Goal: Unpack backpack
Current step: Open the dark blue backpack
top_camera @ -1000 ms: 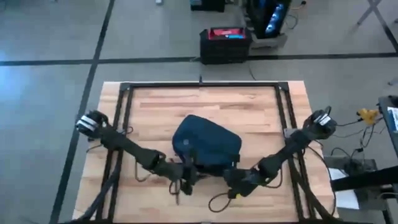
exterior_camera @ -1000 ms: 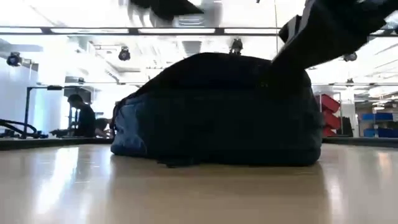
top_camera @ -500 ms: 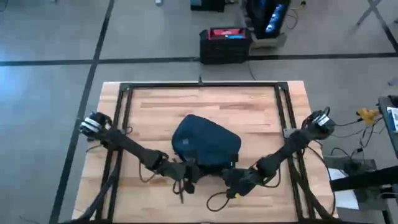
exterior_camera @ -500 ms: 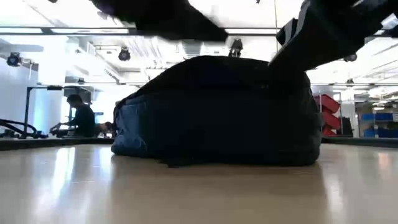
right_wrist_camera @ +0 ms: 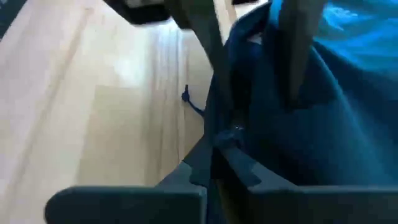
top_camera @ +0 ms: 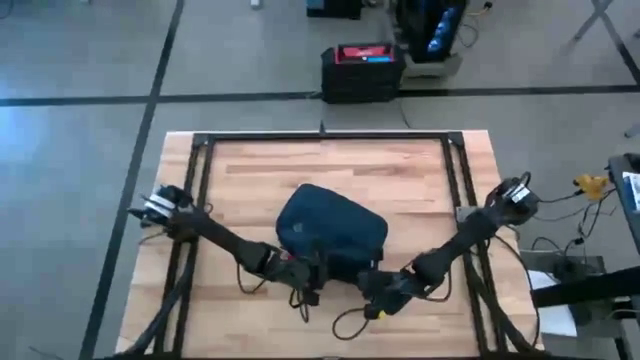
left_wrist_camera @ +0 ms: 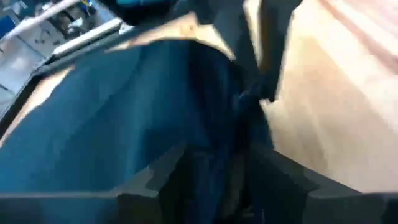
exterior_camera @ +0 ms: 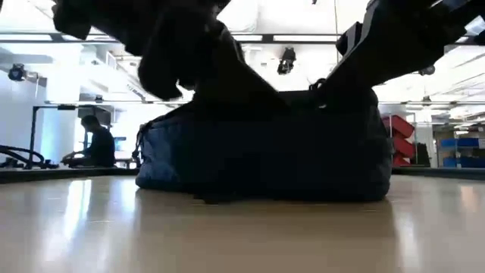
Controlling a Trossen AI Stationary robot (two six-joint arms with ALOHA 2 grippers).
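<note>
R pincer (right_wrist_camera: 217, 146) clamped shut on backpack (top_camera: 332, 232) edge; L pincer (left_wrist_camera: 211, 180) part-open astride fabric, grip unclear. Risk: bag drags across table (top_camera: 260, 170).

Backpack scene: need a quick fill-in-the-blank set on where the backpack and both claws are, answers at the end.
1. The navy backpack lies on the wooden ____.
2. Both claws work at the backpack's ____ edge, the one toward the arms' side of the high view.
3. The right claw is ____ on the backpack's fabric.
4. The left claw is at the backpack's near-____ corner.

Missing words: table; near; shut; left
</note>
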